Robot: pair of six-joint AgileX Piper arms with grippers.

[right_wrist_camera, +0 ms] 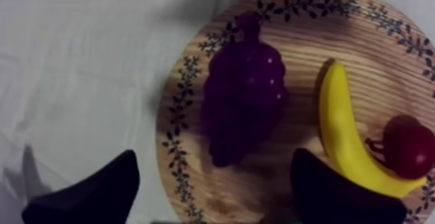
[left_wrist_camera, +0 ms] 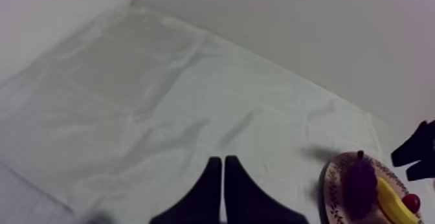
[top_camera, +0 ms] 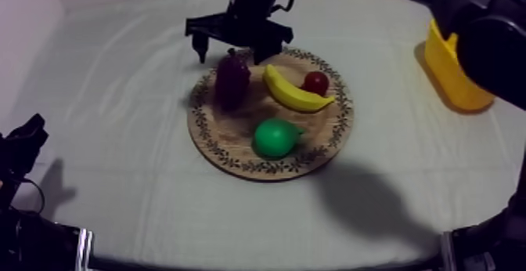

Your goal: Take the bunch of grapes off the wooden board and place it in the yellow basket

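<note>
A dark purple bunch of grapes [top_camera: 232, 78] lies on the left part of the round wooden board [top_camera: 235, 160]. My right gripper [top_camera: 231, 53] hangs open over the board's far edge, just behind the grapes. In the right wrist view the grapes [right_wrist_camera: 245, 100] lie on the board [right_wrist_camera: 362, 39] ahead of the right gripper [right_wrist_camera: 213, 194], whose two black fingers stand wide apart with nothing between them. The yellow basket [top_camera: 454, 74] stands at the far right. My left gripper [top_camera: 27, 137] rests at the near left; in its wrist view the left gripper [left_wrist_camera: 223, 165] is a shut wedge.
A banana [top_camera: 293, 92], a small red fruit [top_camera: 316, 82] and a green pear [top_camera: 275, 137] share the board. In the left wrist view the grapes [left_wrist_camera: 359, 184] and banana [left_wrist_camera: 388, 201] lie on the board [left_wrist_camera: 331, 188] beyond bare cloth.
</note>
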